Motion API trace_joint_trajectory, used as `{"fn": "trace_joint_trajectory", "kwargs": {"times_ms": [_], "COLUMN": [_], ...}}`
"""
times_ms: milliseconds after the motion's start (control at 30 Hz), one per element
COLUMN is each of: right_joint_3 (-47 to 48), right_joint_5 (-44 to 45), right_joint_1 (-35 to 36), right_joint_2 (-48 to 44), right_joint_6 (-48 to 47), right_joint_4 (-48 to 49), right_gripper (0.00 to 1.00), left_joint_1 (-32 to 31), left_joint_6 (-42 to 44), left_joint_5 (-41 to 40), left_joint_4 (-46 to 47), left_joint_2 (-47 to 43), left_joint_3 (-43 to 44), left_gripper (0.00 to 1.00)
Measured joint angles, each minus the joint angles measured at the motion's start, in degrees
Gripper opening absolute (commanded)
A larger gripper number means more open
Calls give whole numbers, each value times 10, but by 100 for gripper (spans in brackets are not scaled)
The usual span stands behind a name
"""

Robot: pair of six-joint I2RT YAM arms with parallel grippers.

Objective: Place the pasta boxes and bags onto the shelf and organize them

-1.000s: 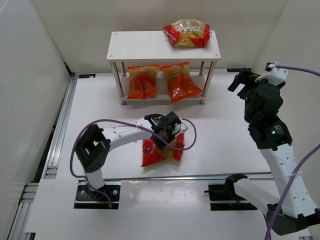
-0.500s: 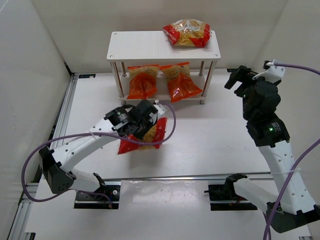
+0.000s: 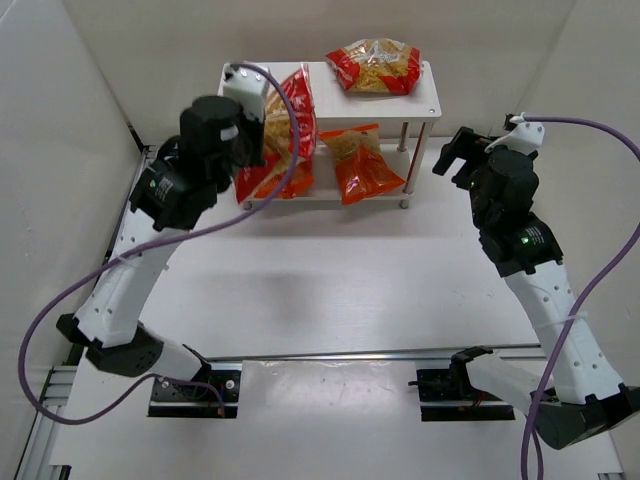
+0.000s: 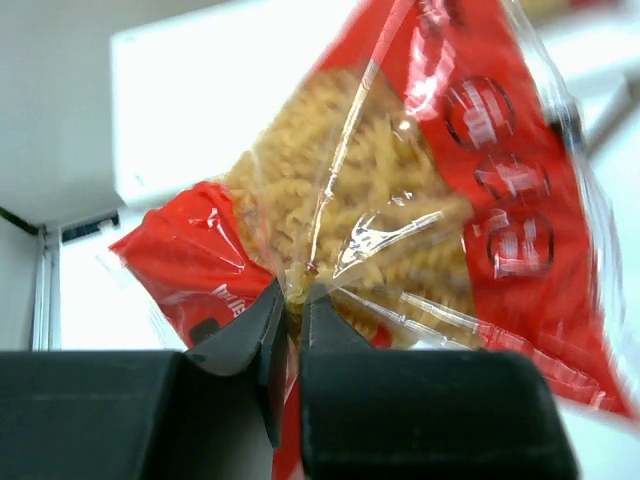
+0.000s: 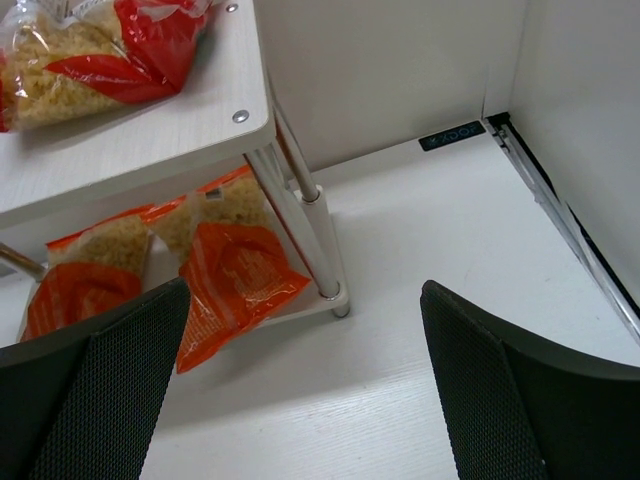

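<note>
Left wrist view: red bag [image 4: 400, 230] hangs pinched by its film in the closed left claw [image 4: 292, 300], over the left end of the shelf [image 3: 380, 103] top. It is best lowered flat, inside the edges, beside the other red bag [image 3: 375, 66]. Right claw [image 5: 300, 390] gapes empty off the right end.
</note>
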Motion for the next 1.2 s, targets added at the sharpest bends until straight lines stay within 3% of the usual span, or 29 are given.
{"fn": "trace_joint_trajectory", "kwargs": {"times_ms": [167,267,467,633,667,733,800,833,1033,1200], "right_joint_3": [2,3,1,-9,-10,-10,-10,-11,-6,-2], "right_joint_5": [-6,-7,-7,-7,-7,-7,-7,-8,-53,-89], "right_joint_1": [6,7,8,8,8,8,8,8,-15,-43], "right_joint_2": [6,6,3,-10,-13,-14,-14,-14,17,89], "right_joint_6": [0,-2,-4,-3,-2,-2,-1,-2,8,28], "right_joint_4": [-1,-3,-17,-24,-28,-32,-35,-37,-78,-162], "right_gripper": [100,100,100,100,100,100,100,100,100,100], "left_joint_1": [113,157,186,191,191,192,192,193,193,198], "left_joint_6": [1,2,2,4,4,5,8,8,1,1], "left_joint_5": [71,107,152,170,172,176,178,180,163,90], "left_joint_4": [44,87,168,236,245,259,282,293,315,322], "left_joint_2": [147,229,347,391,396,403,402,398,378,311], "left_joint_3": [193,257,276,295,299,299,290,282,278,258], "left_gripper": [10,10,10,10,14,37,75,100,100,100]}}
